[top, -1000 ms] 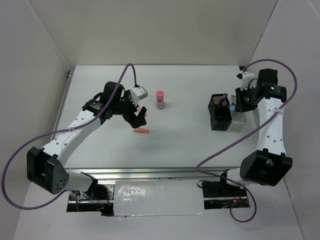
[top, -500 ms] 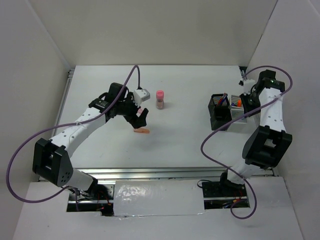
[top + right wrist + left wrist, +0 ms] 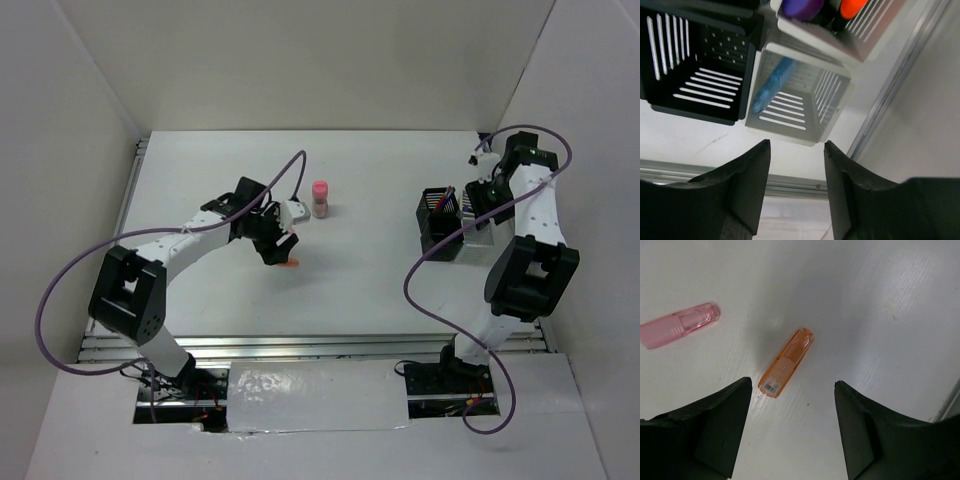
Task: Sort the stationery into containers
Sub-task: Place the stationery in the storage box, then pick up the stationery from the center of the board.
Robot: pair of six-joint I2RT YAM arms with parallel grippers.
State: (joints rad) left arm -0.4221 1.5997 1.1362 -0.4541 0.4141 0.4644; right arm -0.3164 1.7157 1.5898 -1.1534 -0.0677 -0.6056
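Now left fingers (image 3: pixel 737 402) wide astride orange cap (image 3: pixel 786 362); right fingers (image 3: pixel 756 167) apart over tray (image 3: pixel 790 122) by table edge (image 3: pixel 897 80).

We see the left arm (image 3: pixel 190 235) has come down lower over the table. The left gripper (image 3: pixel 792 386) has dropped from beside the orange cap-like piece (image 3: pixel 786 361) to right over it, one finger on either side and neither touching. The right arm (image 3: pixel 530 215) has come down a little too. The right gripper (image 3: pixel 795 150) – closed a second ago – now has its jaws parted above the white-grey tray (image 3: pixel 790 127), where a blue piece (image 3: pixel 771 85) lies.
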